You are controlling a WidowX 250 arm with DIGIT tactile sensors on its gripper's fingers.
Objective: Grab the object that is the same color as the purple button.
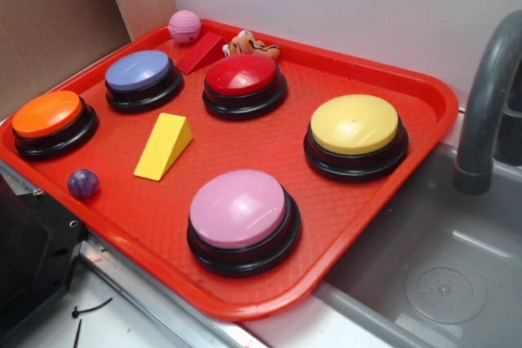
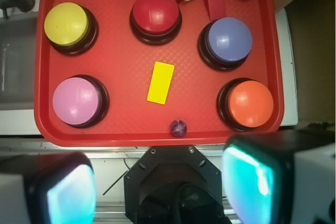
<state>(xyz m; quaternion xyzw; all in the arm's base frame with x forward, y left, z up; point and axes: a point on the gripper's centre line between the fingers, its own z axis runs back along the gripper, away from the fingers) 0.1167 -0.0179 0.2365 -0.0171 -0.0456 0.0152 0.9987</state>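
Observation:
A small dark purple marbled ball (image 1: 83, 182) lies on the red tray (image 1: 367, 185) near its front left edge; in the wrist view the ball (image 2: 178, 127) sits by the tray's near rim. The periwinkle purple button (image 1: 139, 72) on a black base stands at the tray's back left, but at the back right in the wrist view (image 2: 228, 40). My gripper (image 2: 160, 190) is open and empty, high above the tray's near edge, with its teal-padded fingers (image 2: 71, 195) wide apart. It does not show in the exterior view.
On the tray stand an orange button (image 1: 47, 115), red button (image 1: 242, 76), yellow button (image 1: 356, 125) and larger pink-lilac button (image 1: 239, 209). A yellow wedge (image 1: 165, 145), red wedge (image 1: 201, 51), pink dimpled ball (image 1: 185, 26) and toy tiger (image 1: 247, 43) lie there too. A sink with a grey faucet (image 1: 489, 95) is right.

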